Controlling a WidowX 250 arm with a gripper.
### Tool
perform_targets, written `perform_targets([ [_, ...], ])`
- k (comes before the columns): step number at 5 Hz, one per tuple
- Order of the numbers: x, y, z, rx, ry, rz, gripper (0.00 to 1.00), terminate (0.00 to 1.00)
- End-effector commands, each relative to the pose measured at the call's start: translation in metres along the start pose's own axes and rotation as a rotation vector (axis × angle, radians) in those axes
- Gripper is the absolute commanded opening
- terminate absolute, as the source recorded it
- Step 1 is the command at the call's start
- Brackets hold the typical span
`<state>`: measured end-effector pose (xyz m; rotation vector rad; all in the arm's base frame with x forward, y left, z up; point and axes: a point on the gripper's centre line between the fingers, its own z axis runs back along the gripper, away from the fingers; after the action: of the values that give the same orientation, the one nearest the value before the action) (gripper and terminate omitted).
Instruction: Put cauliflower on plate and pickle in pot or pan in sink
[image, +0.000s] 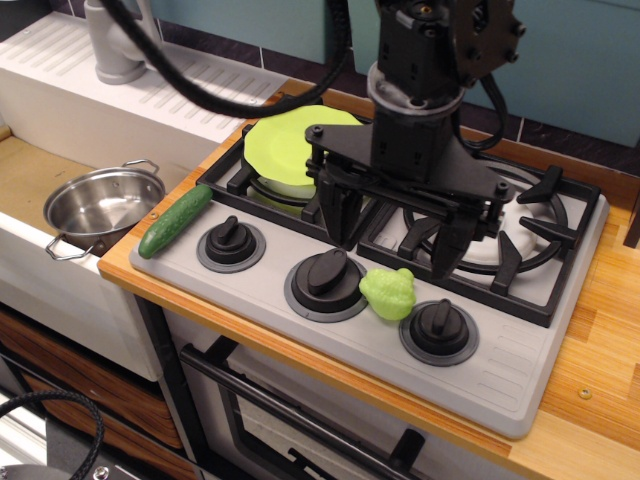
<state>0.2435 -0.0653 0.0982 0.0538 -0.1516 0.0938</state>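
The cauliflower (389, 292), a lumpy light-green floret, lies on the stove's front panel between two knobs. My gripper (395, 240) hangs open just above and behind it, one finger on each side, empty. The lime-green plate (285, 148) rests on the left burner grate behind the gripper, partly hidden by it. The dark green pickle (175, 221) lies at the stove's left front corner. The steel pot (100, 207) stands in the sink (25, 180), empty.
Three black stove knobs (230, 241) line the front panel. The right burner grate (530, 230) is behind the gripper. A grey faucet (115, 45) and ribbed drainboard (150, 85) sit at the back left. A black cable loops overhead.
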Motion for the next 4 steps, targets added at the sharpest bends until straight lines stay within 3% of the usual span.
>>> perform_targets([
  [1,0.0,0.0,0.0,0.0,0.0,0.0,1.0,0.0],
  [4,0.011,-0.011,-0.039,-0.079,-0.064,-0.017,1.0,0.0],
])
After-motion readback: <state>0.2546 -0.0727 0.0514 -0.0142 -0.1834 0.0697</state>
